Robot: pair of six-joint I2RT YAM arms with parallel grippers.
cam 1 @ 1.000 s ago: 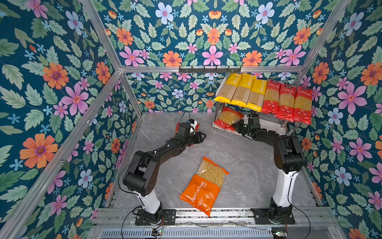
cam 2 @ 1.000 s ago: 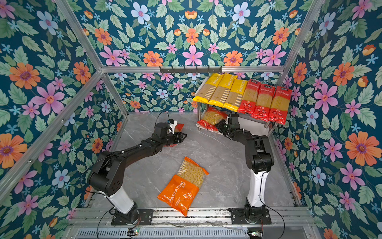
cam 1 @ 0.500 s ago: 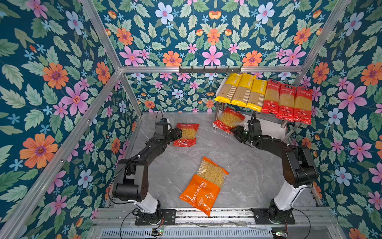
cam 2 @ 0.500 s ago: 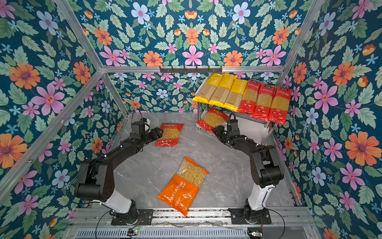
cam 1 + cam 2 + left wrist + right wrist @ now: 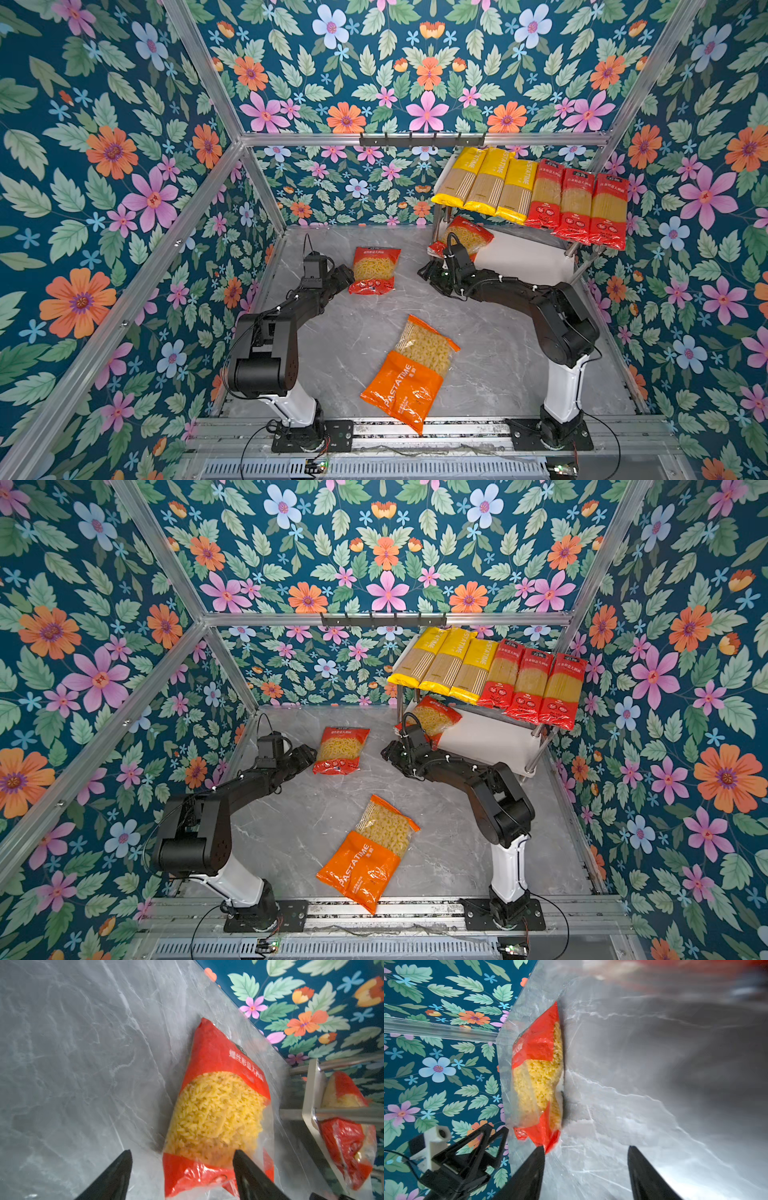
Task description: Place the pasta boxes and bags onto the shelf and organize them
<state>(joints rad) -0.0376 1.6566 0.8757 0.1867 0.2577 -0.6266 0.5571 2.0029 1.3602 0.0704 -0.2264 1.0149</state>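
Grey marble worktop (image 5: pixel 340 332) holds the short red macaroni bag (image 5: pixel 375 270) just ahead of my left jaws, one tip (image 5: pixel 248 1173) perhaps touching; left and right jaws gape empty, so I'd straddle it squarely.

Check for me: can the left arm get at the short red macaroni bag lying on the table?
Probably yes. The left pincer is open right at the near end of the red macaroni bag, which lies flat on the table with nothing on it or between them.
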